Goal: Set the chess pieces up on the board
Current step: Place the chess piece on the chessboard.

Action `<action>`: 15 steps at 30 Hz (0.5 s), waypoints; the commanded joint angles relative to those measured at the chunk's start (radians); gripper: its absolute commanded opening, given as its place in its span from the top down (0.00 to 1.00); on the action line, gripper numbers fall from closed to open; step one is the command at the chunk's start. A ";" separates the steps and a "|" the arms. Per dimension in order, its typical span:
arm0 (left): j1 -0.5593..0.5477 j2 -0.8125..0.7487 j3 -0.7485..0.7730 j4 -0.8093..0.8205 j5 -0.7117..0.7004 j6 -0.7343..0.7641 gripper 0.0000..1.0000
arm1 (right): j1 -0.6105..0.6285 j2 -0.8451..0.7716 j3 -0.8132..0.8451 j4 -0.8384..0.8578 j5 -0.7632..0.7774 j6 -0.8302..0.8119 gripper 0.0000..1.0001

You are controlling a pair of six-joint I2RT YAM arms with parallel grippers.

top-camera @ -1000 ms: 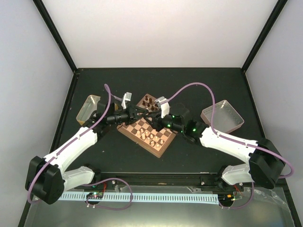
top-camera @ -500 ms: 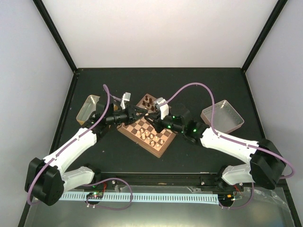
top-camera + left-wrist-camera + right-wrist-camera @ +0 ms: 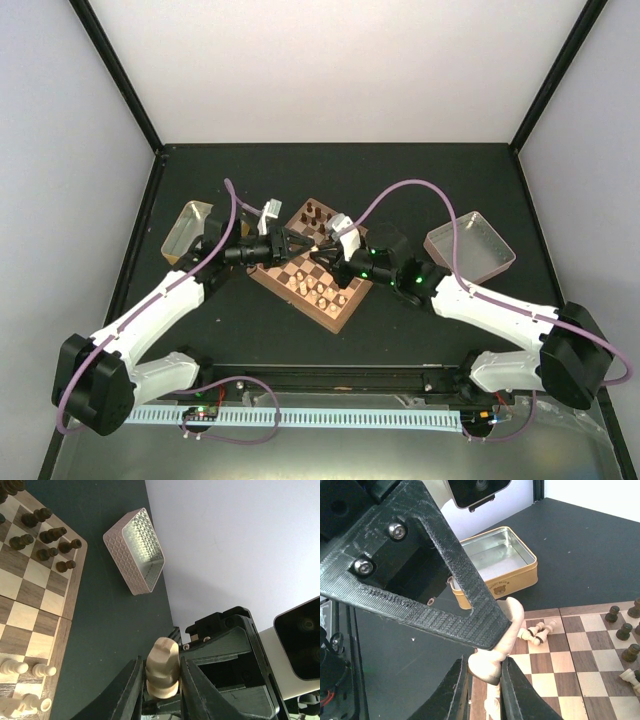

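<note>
The pale cream turned wooden chess piece [image 3: 162, 666], smooth, round-headed and ringed lower down, hangs over the dark-and-tan checked wooden board [image 3: 285, 265]. The left gripper [image 3: 162, 680] and the right gripper [image 3: 484, 674] both pinch it between their jaws.

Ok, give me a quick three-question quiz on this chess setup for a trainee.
1. True or false: the left gripper holds a dark piece.
2. How are the dark pieces placed? A) standing on the board B) lying on the board C) held in a gripper
3. Fill in: the pale pieces nearest the yellow tin are not standing but ____.
Key: 1 false, it holds a pale piece; 2 A; 3 lying.
</note>
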State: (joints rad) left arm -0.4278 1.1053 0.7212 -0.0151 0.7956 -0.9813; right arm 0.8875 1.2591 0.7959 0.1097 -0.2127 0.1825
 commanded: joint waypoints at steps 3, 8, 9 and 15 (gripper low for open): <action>0.000 -0.013 0.054 -0.079 0.035 0.072 0.78 | -0.009 -0.033 -0.007 -0.016 0.003 -0.063 0.96; 0.000 0.001 0.068 -0.097 0.065 0.102 0.75 | -0.009 -0.037 -0.004 -0.040 -0.044 -0.081 0.96; 0.000 0.004 0.068 -0.096 0.070 0.104 0.72 | -0.009 -0.038 -0.003 -0.041 -0.055 -0.083 0.96; 0.001 0.008 0.073 -0.087 0.085 0.109 0.65 | -0.009 -0.030 0.005 -0.064 -0.086 -0.093 0.96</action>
State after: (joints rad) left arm -0.4274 1.1091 0.7486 -0.0937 0.8467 -0.8986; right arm 0.8837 1.2442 0.7933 0.0582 -0.2657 0.1181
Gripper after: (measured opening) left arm 0.335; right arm 0.148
